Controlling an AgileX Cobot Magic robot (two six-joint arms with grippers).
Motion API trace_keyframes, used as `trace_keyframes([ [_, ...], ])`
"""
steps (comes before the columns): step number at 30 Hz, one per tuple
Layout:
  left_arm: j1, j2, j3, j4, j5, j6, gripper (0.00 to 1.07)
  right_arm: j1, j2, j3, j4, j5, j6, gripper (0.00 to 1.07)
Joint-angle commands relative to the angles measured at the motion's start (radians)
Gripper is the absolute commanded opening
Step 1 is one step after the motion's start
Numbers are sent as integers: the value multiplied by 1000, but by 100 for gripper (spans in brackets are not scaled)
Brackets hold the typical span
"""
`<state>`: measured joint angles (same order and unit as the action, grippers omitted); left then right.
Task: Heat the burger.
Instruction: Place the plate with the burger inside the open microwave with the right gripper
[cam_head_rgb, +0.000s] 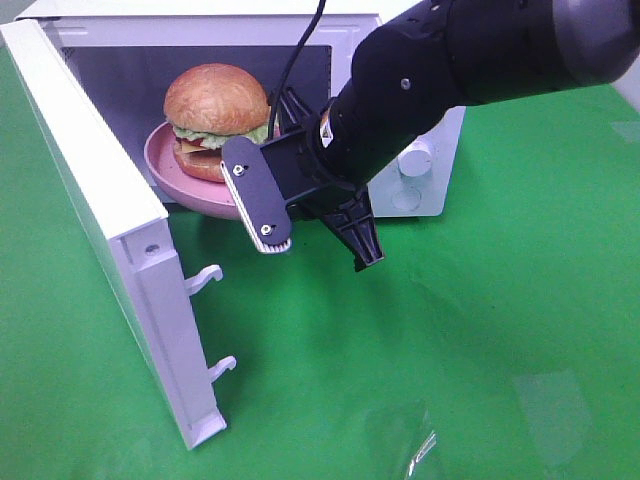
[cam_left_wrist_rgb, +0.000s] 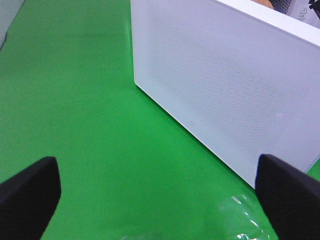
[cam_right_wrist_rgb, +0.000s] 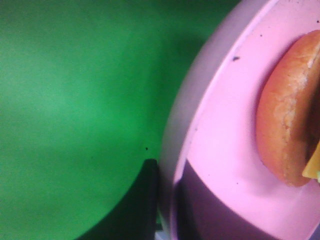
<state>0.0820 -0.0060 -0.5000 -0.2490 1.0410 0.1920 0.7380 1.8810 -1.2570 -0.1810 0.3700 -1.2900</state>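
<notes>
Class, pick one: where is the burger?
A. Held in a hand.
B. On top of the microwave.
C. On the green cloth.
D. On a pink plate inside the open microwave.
D: the burger sits on the pink plate within the microwave, whose door stands open.

The right arm (cam_head_rgb: 470, 50) fills the high view's upper right as a thick, glossy black cylinder with a greyer end section and a small silver screw head. A thin black cable (cam_head_rgb: 300, 50) rises at top centre. The right gripper (cam_head_rgb: 320, 250) has one flat black finger (cam_head_rgb: 255, 195) edged in ribbed white with two silver screws; the other is a black wedge. The left gripper (cam_left_wrist_rgb: 160, 200) shows two rounded matte black fingertips (cam_left_wrist_rgb: 30, 192) in the wrist view's lower corners.
</notes>
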Motion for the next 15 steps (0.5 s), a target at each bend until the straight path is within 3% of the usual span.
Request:
trace_keyframes([
  [1,-7,-19,2,-3,0,-6,98,-4,2,-38,-13,-46,15,0],
  [15,-7,-19,2,-3,0,-6,98,-4,86,-178,-19,2,60,1],
])
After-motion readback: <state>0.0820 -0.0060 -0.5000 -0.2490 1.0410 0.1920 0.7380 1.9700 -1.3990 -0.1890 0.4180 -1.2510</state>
